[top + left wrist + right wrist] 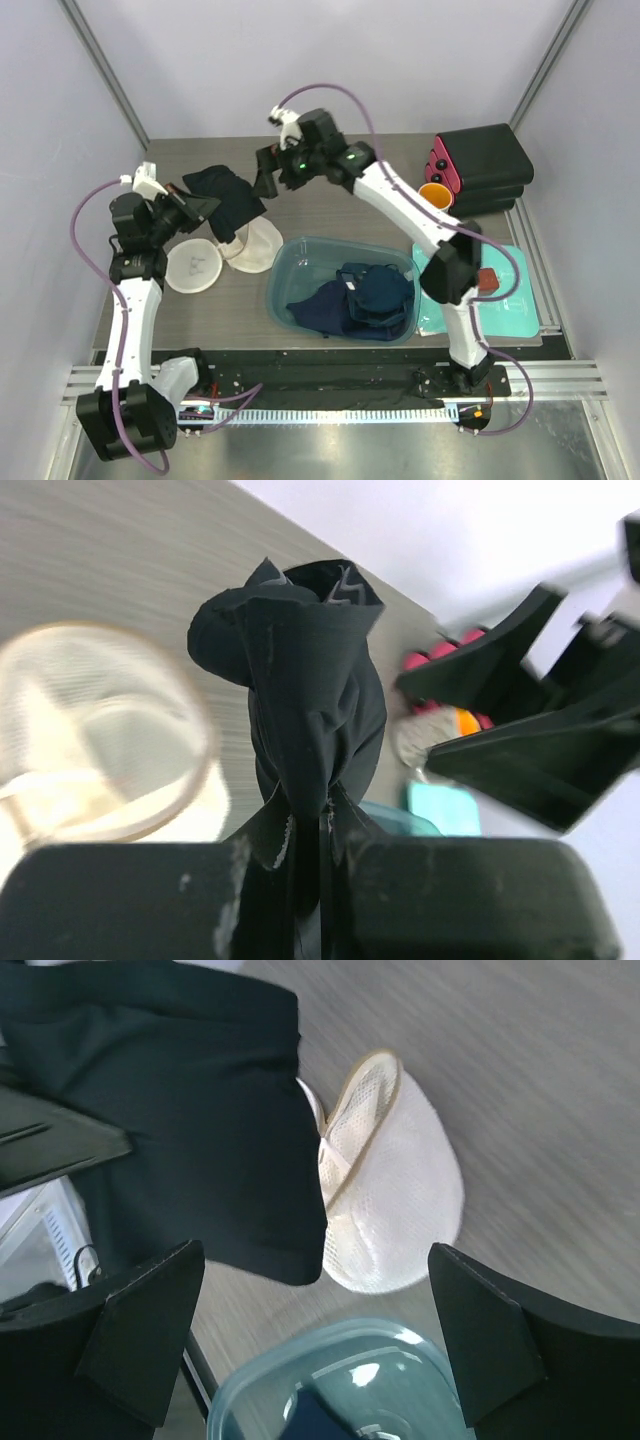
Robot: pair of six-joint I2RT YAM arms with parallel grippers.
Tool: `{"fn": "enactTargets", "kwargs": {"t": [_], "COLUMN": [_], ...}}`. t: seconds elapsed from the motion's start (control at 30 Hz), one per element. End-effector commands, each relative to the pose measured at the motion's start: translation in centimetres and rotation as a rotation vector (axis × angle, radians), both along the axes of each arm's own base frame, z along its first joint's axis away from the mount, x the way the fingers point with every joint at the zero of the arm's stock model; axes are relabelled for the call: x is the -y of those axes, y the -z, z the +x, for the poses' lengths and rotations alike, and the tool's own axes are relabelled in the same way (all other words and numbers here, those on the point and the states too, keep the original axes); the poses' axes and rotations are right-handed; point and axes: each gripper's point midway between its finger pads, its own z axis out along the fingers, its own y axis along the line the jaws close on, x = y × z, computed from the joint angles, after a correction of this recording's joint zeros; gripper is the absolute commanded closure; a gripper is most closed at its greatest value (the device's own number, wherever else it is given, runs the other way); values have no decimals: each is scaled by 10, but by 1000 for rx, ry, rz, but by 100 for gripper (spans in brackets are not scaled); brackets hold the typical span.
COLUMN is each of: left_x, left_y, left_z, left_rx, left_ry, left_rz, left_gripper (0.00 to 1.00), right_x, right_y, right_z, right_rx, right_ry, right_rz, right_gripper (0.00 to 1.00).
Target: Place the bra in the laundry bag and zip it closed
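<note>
1. Handling: the bra (310, 680) looks light, limp and soft. It will likely sag and fold under any grip, and a thin strap could catch on a rim. A pinch on bunched cup fabric, as here, seems the surest hold; a strap alone would probably let it swing.
2. Look: plain matt black cloth, gathered into a crumpled column with a folded crown at its far end. No straps can be made out.
3. Left end effector (322, 880): closed almost fully on the bra's lower fold, with cloth squeezed between its fingers. The garment stands straight out ahead of the tips, clear of the worktop (235, 312).
4. Right end effector (315, 1252): spread wide and holding nothing. The bra is ahead of it, toward one finger.
5. Laundry bag (395, 1180): cream-white mesh with a tan-edged rim, its two round faces parted. It rests on the worktop below both end effectors, ahead of the right one's open fingers. The mesh looks floppy, so the mouth may collapse unless its rim is held while the bra is fed in
</note>
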Motion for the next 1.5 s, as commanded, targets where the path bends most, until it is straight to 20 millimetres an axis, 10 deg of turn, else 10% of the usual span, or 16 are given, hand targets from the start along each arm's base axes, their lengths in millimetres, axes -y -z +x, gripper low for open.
{"fn": "enactTargets", "kwargs": {"t": [0.0, 0.63, 0.77, 0.93, 1.23, 1.47], "left_x": [34, 77, 22, -35, -57, -49], "left_y": [-43, -79, -19, 9, 80, 106], "left_z": [-6, -38, -4, -7, 8, 29], "left_rx": [180, 357, 26, -150, -383, -346], "left_ry": [241, 538, 106, -199, -188, -172], "left_rz": [-58, -175, 4, 170, 133, -80], "left_gripper": [100, 100, 100, 100, 100, 100], "right_x": [37, 40, 54, 46, -45, -73], "right_y": [-69, -69, -54, -22, 33, 68], "right_z": [-25, -61, -14, 27, 20, 21], "right_rx": [108, 39, 28, 9, -8, -29], "right_ry": [-117, -254, 53, 321, 164, 128], "right_rz": [102, 234, 174, 116, 71, 45], "right_gripper": [0, 0, 0, 5, 16, 29]}}
